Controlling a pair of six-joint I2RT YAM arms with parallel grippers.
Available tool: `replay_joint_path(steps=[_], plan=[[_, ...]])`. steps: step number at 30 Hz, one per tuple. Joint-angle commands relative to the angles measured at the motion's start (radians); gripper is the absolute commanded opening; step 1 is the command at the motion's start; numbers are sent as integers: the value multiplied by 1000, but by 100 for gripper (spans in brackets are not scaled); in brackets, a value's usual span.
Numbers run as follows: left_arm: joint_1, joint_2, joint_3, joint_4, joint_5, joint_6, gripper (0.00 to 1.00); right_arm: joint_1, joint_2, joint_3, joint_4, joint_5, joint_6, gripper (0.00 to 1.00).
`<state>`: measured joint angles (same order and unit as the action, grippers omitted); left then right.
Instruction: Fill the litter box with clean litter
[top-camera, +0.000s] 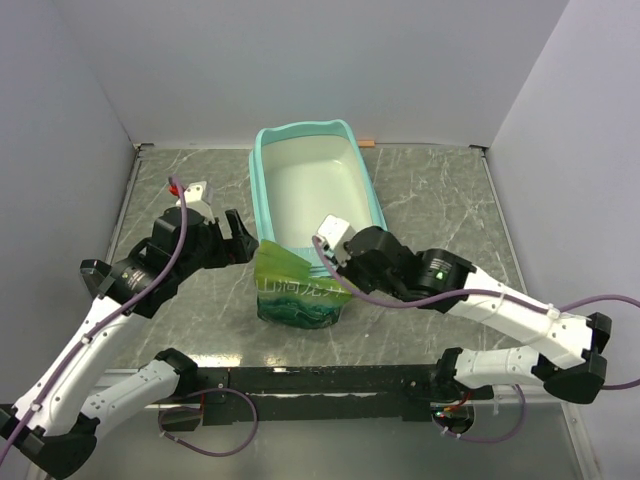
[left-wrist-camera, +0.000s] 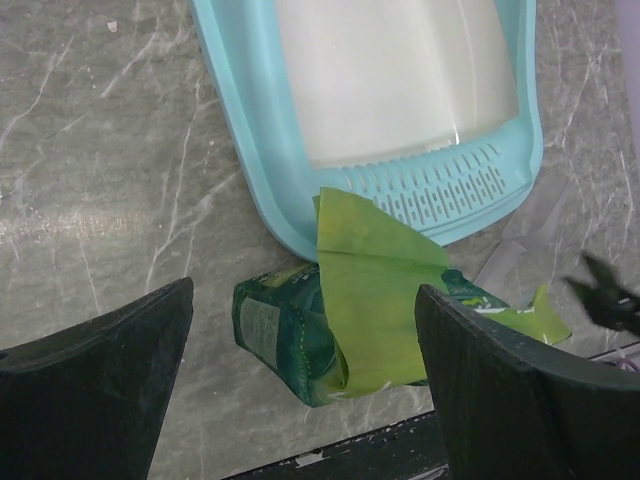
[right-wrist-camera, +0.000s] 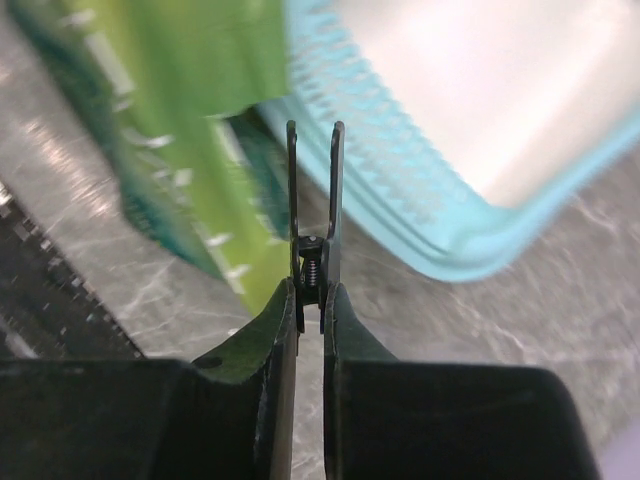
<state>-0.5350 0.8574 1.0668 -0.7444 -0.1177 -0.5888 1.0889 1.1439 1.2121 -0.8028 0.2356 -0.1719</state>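
The turquoise litter box lies lengthwise in the middle of the table, and its whitish inside shows bare. No clean litter is in view. A glossy green bag lies against the box's near end, its top flap folded up over the slotted rim. My left gripper hovers just left of the bag, open, with the bag seen between its fingers. My right gripper is at the bag's right top corner, shut on a small black spring clip. The clip's thin arms point toward the box rim.
Grey marble-patterned tabletop surrounds the box, with white walls on three sides. A black rail runs along the near edge between the arm bases. A small orange object lies at the back wall.
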Motion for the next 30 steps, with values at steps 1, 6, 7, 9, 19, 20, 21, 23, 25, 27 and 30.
replay_joint_path(steps=[1, 6, 7, 9, 19, 20, 21, 23, 25, 27, 30], plan=[[1, 0, -10, 48, 13, 7, 97, -24, -42, 104, -108, 240, 113, 0], [1, 2, -19, 66, 32, 10, 97, -235, -69, 100, -138, 309, 255, 0], [1, 3, -21, 68, 36, 10, 97, -277, -70, 93, -128, 317, 270, 0], [1, 3, -27, 77, 44, 10, 97, -419, -64, 66, -81, 295, 311, 0], [1, 0, -51, 115, 84, 29, 97, -874, 68, -13, 151, 88, 486, 0], [1, -3, -53, 117, 87, 30, 97, -903, 91, -19, 158, 70, 503, 0], [1, -4, -53, 117, 93, 32, 97, -934, 115, -22, 169, 45, 515, 0], [1, -9, -56, 122, 110, 32, 97, -1018, 186, -34, 215, -36, 555, 0], [1, -18, -68, 131, 131, 34, 97, -1067, 247, -48, 267, -96, 596, 0], [1, -26, -82, 143, 148, 37, 97, -1130, 302, -85, 322, -139, 618, 0], [1, -32, -90, 148, 205, 55, 97, -1198, 367, -114, 369, -215, 640, 0]])
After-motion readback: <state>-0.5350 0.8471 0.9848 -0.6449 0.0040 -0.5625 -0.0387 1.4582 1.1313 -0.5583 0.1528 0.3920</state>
